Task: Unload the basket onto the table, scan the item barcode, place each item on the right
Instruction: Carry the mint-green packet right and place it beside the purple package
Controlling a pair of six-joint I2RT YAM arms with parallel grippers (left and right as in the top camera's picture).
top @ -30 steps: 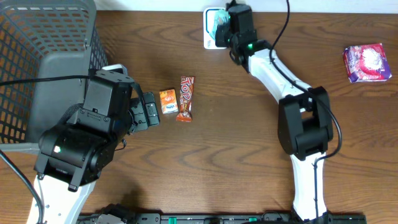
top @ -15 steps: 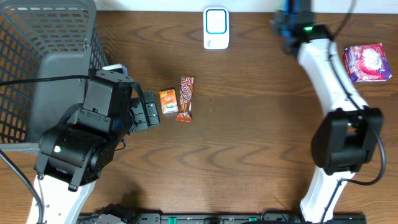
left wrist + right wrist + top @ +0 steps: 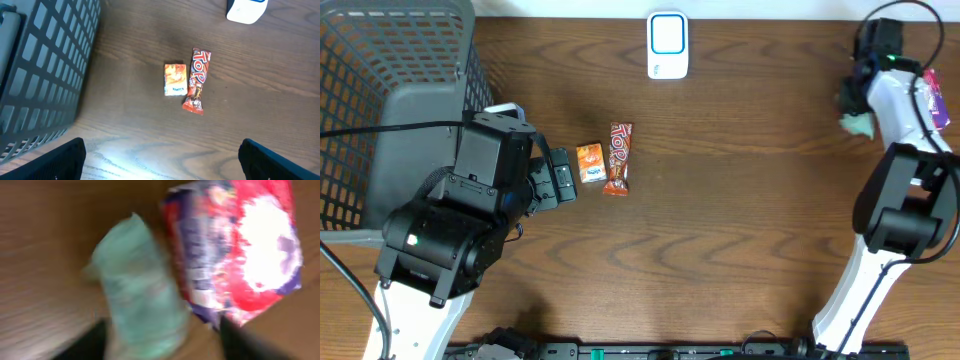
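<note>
Mock shop checkout on a test bench, wood-grain table [image 3: 720,220], grey wire shopping basket [image 3: 380,60] at one corner, white barcode scanner [image 3: 667,45] at far edge, wrapped snack packets [image 3: 619,157] loose, two robot arms [image 3: 440,230] mounted.

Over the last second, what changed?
The right gripper swung rightward from the scanner, carrying the teal packet, now beside the red packet; blur hides whether it has let go. The open left gripper, orange box and Top bar are unchanged.
</note>
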